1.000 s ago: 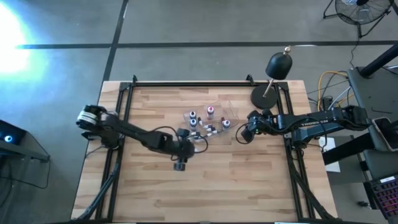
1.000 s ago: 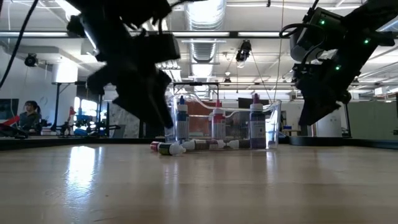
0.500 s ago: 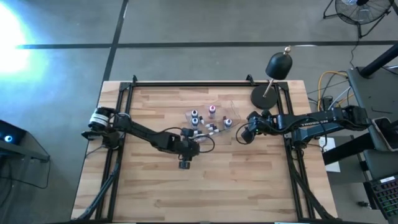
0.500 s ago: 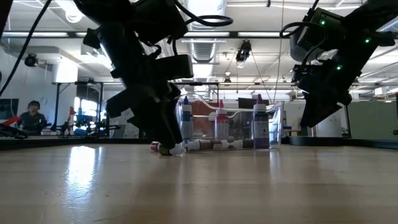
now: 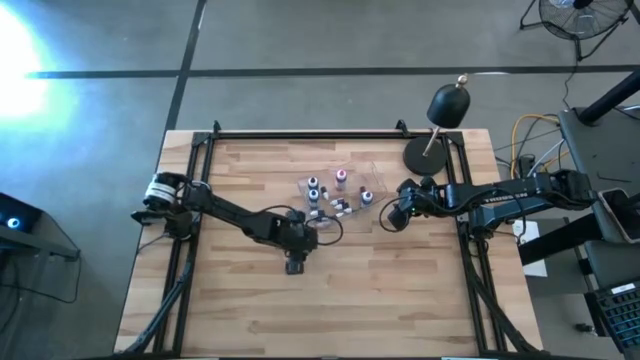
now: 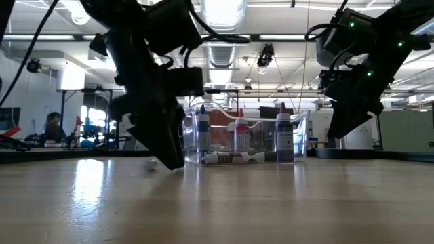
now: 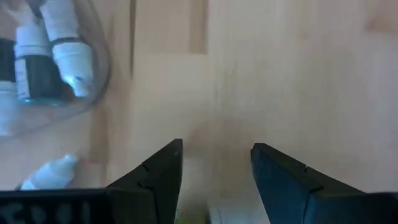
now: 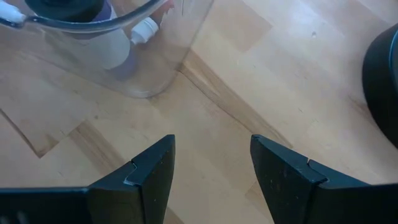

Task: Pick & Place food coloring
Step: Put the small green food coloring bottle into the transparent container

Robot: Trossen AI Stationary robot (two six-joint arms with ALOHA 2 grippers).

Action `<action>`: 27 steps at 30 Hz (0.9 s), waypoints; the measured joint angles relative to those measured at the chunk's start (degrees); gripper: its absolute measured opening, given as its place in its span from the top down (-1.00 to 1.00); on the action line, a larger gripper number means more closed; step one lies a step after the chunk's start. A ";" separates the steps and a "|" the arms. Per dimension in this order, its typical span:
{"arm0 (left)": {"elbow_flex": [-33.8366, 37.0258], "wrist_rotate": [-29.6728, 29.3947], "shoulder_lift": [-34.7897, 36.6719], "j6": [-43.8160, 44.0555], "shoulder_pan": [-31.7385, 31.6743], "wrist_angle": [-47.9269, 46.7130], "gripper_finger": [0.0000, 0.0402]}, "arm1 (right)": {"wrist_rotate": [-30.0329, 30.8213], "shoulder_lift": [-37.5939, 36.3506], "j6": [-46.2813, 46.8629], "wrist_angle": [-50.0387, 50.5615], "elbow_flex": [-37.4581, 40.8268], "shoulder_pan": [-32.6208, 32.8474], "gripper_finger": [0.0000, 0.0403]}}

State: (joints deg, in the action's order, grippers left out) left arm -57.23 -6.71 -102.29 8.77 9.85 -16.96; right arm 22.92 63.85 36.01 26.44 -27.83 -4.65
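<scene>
The left pincer (image 5: 303, 238) is hovering agape at frame centre beside the food coloring (image 5: 334, 208). The bottles are looking light and slippery (best gripped mid-body); the right pincer (image 5: 392, 216) is waiting, agape.

Four small capped food-colouring bottles (image 6: 283, 137) stand upright; one clear plastic tray (image 6: 302, 133), one black dome-headed lamp (image 5: 448, 104), two dark arms.

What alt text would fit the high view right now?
Seen from above, the left gripper sits low beside a cluster of food coloring bottles at the wooden table's centre. The right gripper waits at the cluster's other side, near a black lamp.
</scene>
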 joint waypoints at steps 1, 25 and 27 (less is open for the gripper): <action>-0.11 0.92 0.07 1.47 -0.02 0.06 0.17 | 0.00 -0.02 0.00 0.00 0.00 -0.02 -0.01; 4.60 -21.79 18.77 71.31 -0.73 -34.04 0.17 | 3.04 -0.02 -0.15 -0.62 0.62 -0.09 -0.01; 7.38 -15.93 20.97 79.89 -2.44 -30.35 0.17 | 4.08 -0.02 -0.14 -0.83 0.83 -0.14 -0.01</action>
State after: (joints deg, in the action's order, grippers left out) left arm -49.85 -22.64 -81.32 88.66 7.40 -47.31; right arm 27.00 63.83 35.87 25.61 -27.01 -4.78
